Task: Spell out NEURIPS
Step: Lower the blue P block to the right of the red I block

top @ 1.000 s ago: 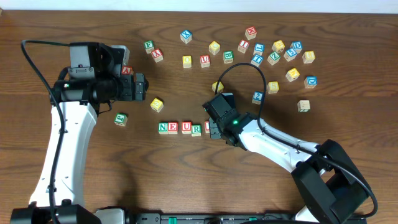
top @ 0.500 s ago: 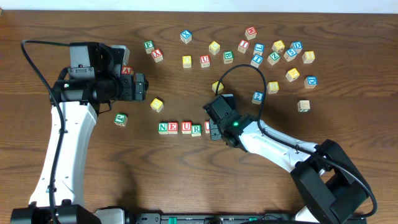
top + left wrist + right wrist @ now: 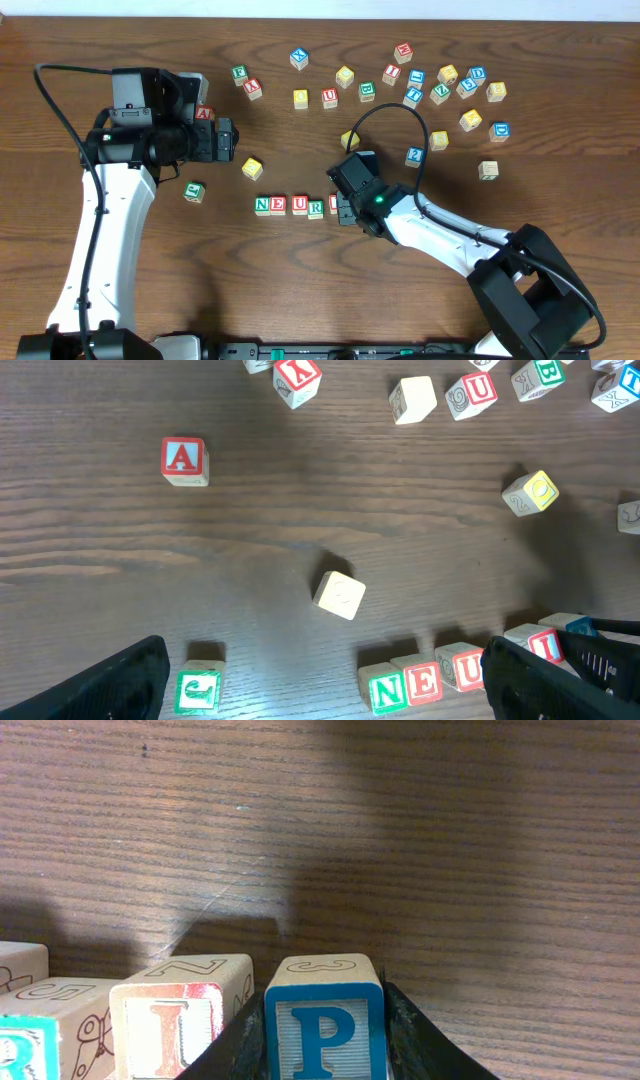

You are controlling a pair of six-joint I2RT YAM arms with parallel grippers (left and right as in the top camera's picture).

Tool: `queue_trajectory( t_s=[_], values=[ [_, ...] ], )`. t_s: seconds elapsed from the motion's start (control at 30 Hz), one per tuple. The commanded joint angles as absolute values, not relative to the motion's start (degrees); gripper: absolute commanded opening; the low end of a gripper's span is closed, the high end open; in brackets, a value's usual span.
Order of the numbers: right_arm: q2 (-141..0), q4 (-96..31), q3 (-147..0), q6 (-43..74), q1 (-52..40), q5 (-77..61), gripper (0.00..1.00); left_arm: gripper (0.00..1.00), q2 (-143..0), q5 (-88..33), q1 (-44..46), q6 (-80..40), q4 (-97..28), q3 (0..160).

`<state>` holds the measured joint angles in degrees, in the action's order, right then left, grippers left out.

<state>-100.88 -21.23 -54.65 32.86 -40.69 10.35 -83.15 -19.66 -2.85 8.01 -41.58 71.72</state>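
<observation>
A row of cubes reads N (image 3: 262, 205), E (image 3: 279, 205), U (image 3: 298, 205), R (image 3: 315, 207) at the table's middle, with the red I (image 3: 334, 204) half hidden by my right gripper (image 3: 343, 208). In the right wrist view the blue P cube (image 3: 323, 1020) sits between the two black fingers (image 3: 236, 1042), just right of the I cube (image 3: 180, 1015) and level with it on the wood. My right gripper (image 3: 323, 1055) is shut on the P. My left gripper (image 3: 229, 139) hangs wide open above the table, left of the row, holding nothing.
Several loose letter cubes lie scattered at the back right (image 3: 440, 85). A red A cube (image 3: 185, 460), a green-lettered cube (image 3: 198, 690) and a pale cube (image 3: 340, 593) lie near the left arm. A single cube (image 3: 488, 170) sits to the right.
</observation>
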Motion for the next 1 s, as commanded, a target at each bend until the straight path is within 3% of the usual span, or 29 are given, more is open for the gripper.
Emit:
queue_trajectory(
  t_s=[0.0, 0.97],
  values=[
    [-101.4, -20.9, -54.2, 32.9, -40.9, 11.7, 0.31, 0.98, -83.2, -20.5, -3.0, 9.2, -41.6, 73.0],
    [-101.4, -20.4, -54.5, 32.5, -40.9, 13.1, 0.33, 0.98, -83.2, -20.5, -3.0, 9.2, -41.6, 73.0]
  ],
)
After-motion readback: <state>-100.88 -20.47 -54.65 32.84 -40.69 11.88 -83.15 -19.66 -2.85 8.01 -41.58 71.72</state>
